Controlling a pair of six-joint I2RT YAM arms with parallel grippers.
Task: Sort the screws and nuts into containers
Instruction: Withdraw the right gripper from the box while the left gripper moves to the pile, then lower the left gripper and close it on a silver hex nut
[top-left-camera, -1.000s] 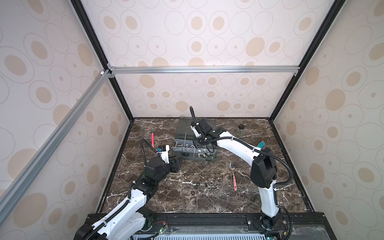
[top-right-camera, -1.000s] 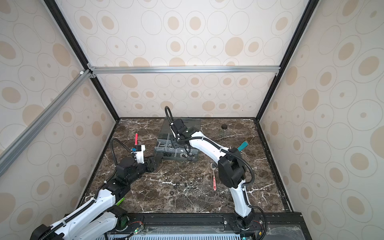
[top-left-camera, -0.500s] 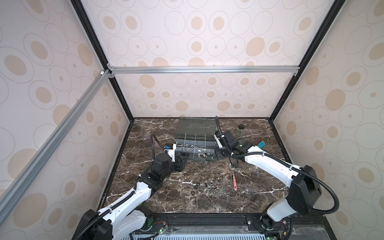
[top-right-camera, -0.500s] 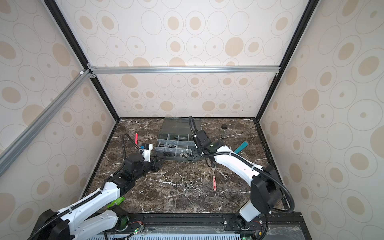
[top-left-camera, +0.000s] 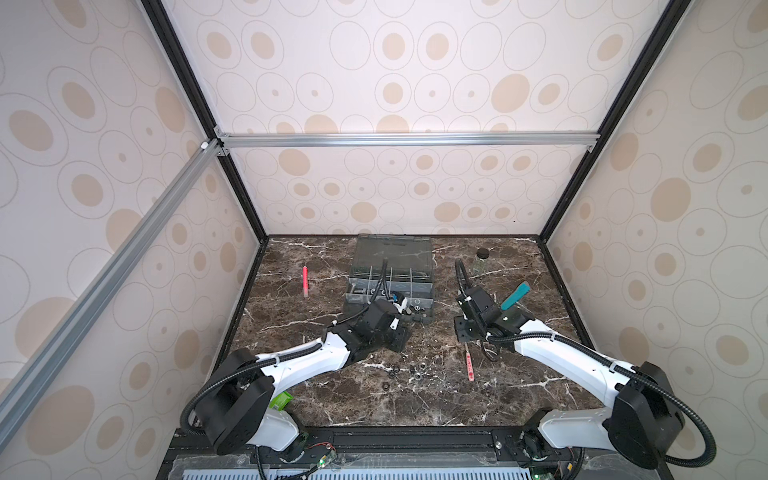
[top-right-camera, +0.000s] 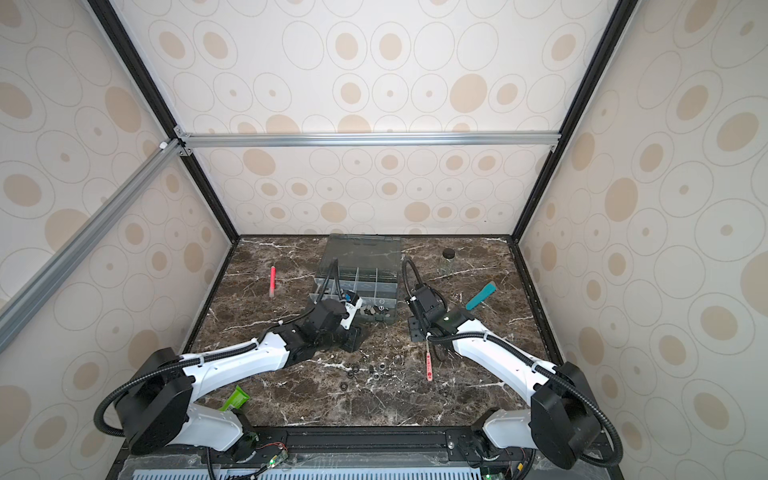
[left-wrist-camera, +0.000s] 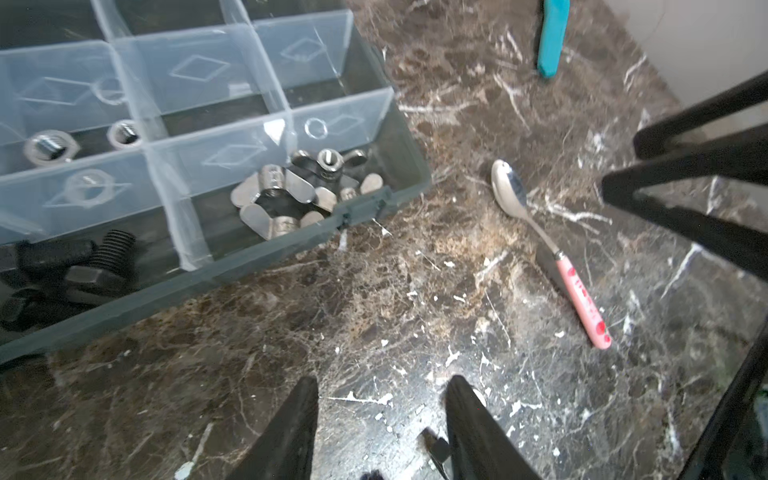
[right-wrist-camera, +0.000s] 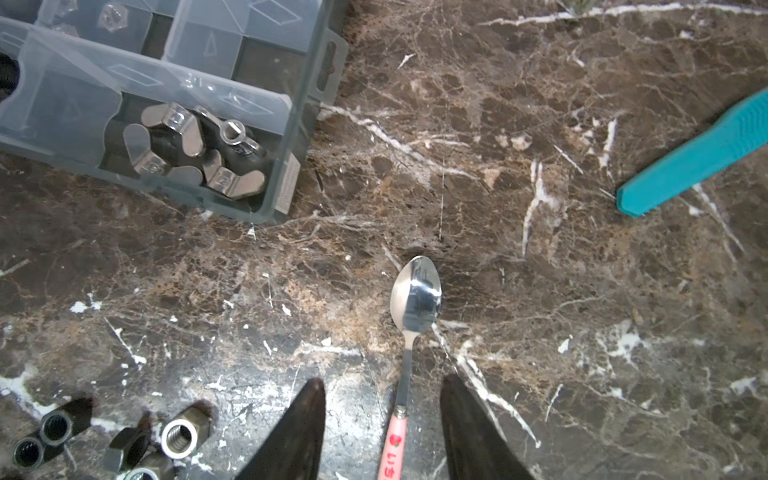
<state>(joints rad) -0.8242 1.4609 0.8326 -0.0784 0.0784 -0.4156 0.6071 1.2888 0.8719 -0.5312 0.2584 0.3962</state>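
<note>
Top views first. The organizer box (top-left-camera: 390, 251) sat toward the desk's (top-left-camera: 415, 407) back edge with its lid up. Bare marble lay open along the front edge and both side edges. The left gripper (top-left-camera: 400, 341) hung just off the box's front wall. The right gripper (top-right-camera: 415, 328) stood clear to the box's right, over the spoon (top-right-camera: 428, 365). Loose nuts (top-left-camera: 411, 371) lay mid-desk between the arms.

Left wrist view: the jaws stood apart and empty, with clear marble ahead. Dark screws (left-wrist-camera: 83, 266) and more nuts filled the containers (left-wrist-camera: 195, 70) along the box's front wall.

Right wrist view: the jaws stood apart, with the spoon's handle between them, touching neither.

Half a second before, the left gripper was at the box's left front corner and the right one sat close by its right side. The left one had since moved right along the box's front wall, and the right one away from the box and a little toward the desk's front edge.
</note>
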